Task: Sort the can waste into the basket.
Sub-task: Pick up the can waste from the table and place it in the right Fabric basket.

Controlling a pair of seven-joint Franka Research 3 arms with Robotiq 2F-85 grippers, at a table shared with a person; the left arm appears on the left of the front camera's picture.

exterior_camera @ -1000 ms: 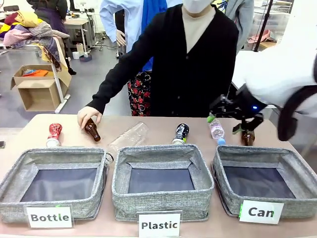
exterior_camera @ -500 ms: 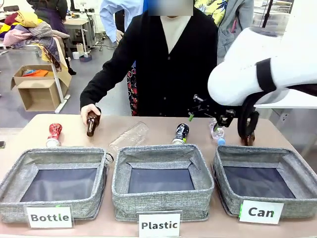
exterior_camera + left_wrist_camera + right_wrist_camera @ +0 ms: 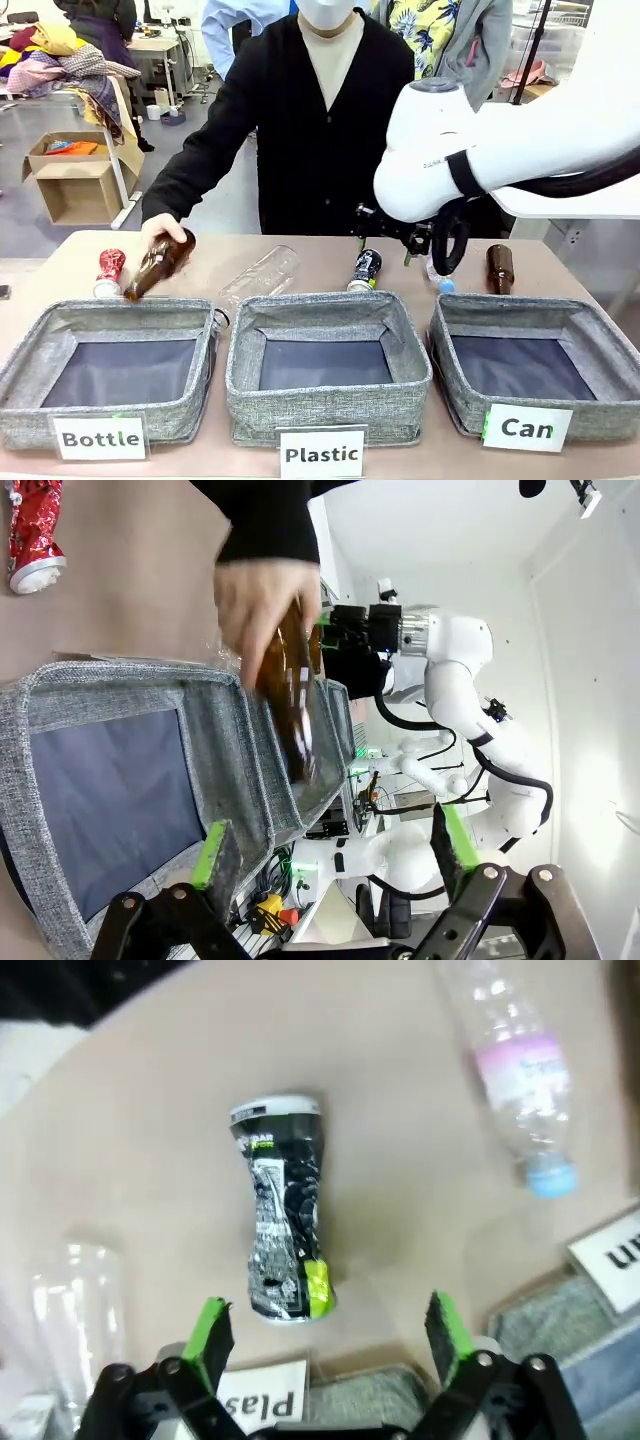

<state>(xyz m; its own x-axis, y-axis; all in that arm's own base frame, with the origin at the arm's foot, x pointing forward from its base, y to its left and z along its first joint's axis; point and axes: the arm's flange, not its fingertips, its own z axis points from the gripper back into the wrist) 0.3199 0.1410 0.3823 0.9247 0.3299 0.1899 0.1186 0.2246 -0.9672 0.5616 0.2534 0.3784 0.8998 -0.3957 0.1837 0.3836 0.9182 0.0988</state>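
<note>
Black can (image 3: 283, 1210), right wrist view: ahead of right gripper (image 3: 326, 1325), fingers apart, plastic bottle (image 3: 515, 1090) beside. Front view: red can (image 3: 108, 268) far left. Left gripper (image 3: 335, 840) spread.

This is a robotics lab inside a large shared workroom. A white robot arm (image 3: 520, 130) reaches over a tan table (image 3: 60, 265). Along the table's near edge stand three grey fabric bins (image 3: 328, 310) with printed white labels (image 3: 321, 453) reading "Bottle", "Plastic" and "Can". A person (image 3: 320, 140) stands at the table's far edge. Beyond the far left corner lies a bare grey floor (image 3: 190, 170) with an open cardboard box (image 3: 75, 180) on it. Farther back there is a heap of clothes (image 3: 60, 55) and a cluttered desk (image 3: 155, 45). The left wrist view shows plain white walls (image 3: 590, 680).
</note>
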